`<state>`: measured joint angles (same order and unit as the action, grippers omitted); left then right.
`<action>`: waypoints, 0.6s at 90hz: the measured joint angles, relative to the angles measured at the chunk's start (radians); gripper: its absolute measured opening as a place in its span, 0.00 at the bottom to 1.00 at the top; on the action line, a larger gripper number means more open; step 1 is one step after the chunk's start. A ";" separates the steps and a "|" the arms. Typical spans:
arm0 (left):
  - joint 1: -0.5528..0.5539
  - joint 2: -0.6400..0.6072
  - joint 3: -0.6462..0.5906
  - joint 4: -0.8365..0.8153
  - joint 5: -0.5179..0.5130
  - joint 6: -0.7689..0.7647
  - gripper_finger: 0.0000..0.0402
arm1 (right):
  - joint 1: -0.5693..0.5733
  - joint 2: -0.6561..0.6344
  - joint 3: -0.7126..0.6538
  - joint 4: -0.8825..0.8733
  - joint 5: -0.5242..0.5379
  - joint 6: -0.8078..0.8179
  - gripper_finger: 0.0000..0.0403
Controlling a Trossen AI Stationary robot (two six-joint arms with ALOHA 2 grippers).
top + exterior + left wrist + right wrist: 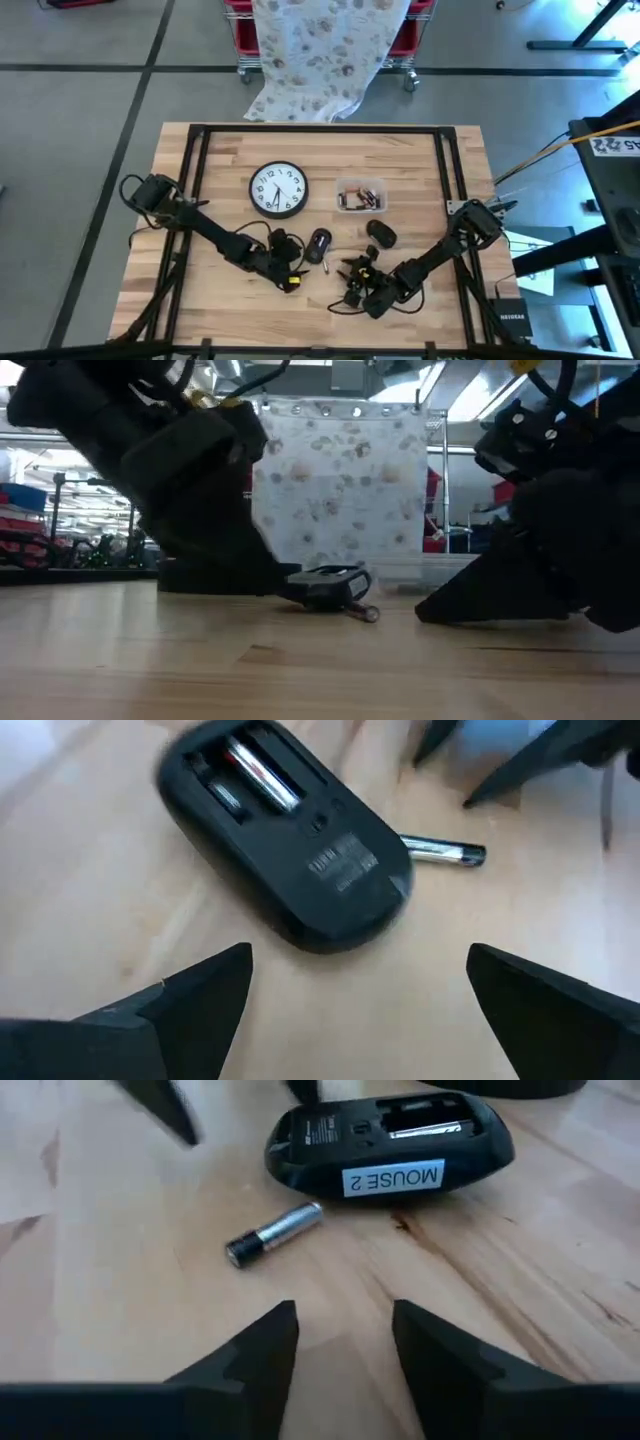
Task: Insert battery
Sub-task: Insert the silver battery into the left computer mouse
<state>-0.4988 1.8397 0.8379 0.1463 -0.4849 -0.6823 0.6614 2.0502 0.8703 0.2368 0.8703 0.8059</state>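
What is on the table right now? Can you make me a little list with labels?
mouse: black mouse lying upside down, battery bay open, one battery already inside
loose battery: silver battery lying flat on the wood beside the mouse, not touching it
mouse cover: black cover lying apart
clock: round wall clock
tray: clear tray
left hand: open, near the mouse
right hand: open, near the battery
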 joint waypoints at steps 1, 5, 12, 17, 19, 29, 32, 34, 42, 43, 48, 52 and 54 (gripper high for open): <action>-0.002 0.003 0.000 0.005 0.007 -0.003 0.88 | -0.002 0.000 0.000 0.000 0.000 0.000 0.44; -0.012 0.018 0.001 0.025 0.015 -0.014 0.88 | -0.005 0.000 0.000 0.003 -0.002 0.000 0.47; -0.026 0.049 0.002 0.077 0.018 -0.035 0.88 | -0.016 0.000 0.000 0.006 -0.007 0.000 0.50; -0.033 0.075 0.002 0.134 0.019 -0.028 0.88 | -0.019 0.000 0.001 0.008 -0.009 0.000 0.51; -0.034 0.085 0.002 0.160 0.025 -0.019 0.88 | -0.022 0.000 0.001 0.009 -0.009 -0.001 0.51; -0.033 0.119 0.002 0.309 0.105 0.012 0.88 | -0.029 -0.002 0.001 0.010 -0.019 -0.002 0.51; -0.029 0.125 0.002 0.337 0.134 0.013 0.88 | -0.029 -0.002 0.002 0.010 -0.021 -0.002 0.51; -0.025 0.129 0.002 0.351 0.155 0.010 0.88 | -0.029 -0.002 0.002 0.010 -0.023 -0.002 0.51; -0.017 0.130 0.002 0.372 0.221 -0.018 0.88 | -0.029 -0.002 0.002 0.010 -0.024 -0.002 0.51; -0.017 0.130 0.003 0.372 0.226 -0.022 0.88 | -0.029 -0.002 0.002 0.010 -0.024 -0.002 0.51; -0.017 0.130 0.003 0.373 0.241 -0.044 0.88 | -0.028 -0.002 0.002 0.010 -0.024 -0.002 0.51; -0.017 0.131 0.003 0.378 0.247 -0.049 0.88 | -0.028 -0.002 0.002 0.010 -0.025 -0.002 0.51; -0.017 0.131 0.003 0.381 0.249 -0.053 0.88 | -0.028 -0.002 0.002 0.009 -0.025 -0.003 0.51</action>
<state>-0.5159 1.9709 0.8413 0.5269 -0.2356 -0.7350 0.6331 2.0487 0.8722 0.2462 0.8452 0.8032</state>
